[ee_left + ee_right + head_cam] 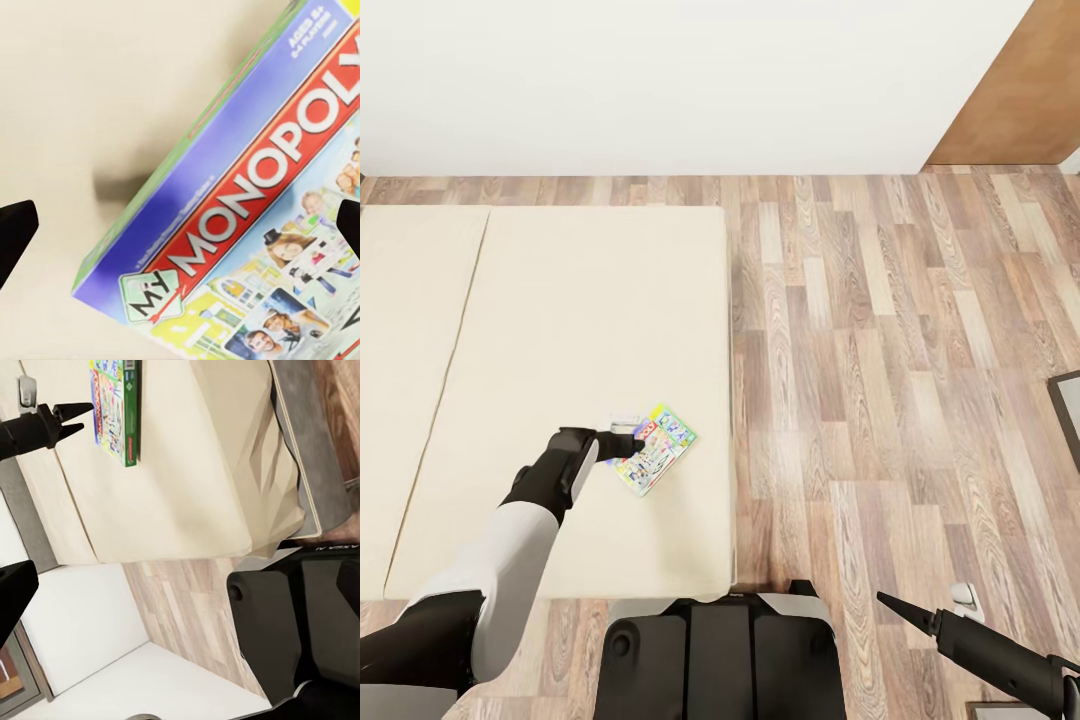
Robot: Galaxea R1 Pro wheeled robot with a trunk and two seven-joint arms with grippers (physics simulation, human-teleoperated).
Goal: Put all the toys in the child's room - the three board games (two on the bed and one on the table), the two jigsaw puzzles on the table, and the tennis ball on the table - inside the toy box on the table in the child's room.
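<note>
One of the board games, a Monopoly box, lies flat on the beige bed near its right edge. My left gripper reaches over the mattress and sits just at the box's left end. In the left wrist view the box lies close below, and the gripper is open, its dark fingertips spread wide. The right wrist view shows the same box with my left gripper beside it. My right gripper hangs low over the floor, open and holding nothing.
Wooden floor runs to the right of the bed. A white wall stands behind it, with a brown panel at the far right. A dark grey object shows at the right edge. My base stands against the bed's near side.
</note>
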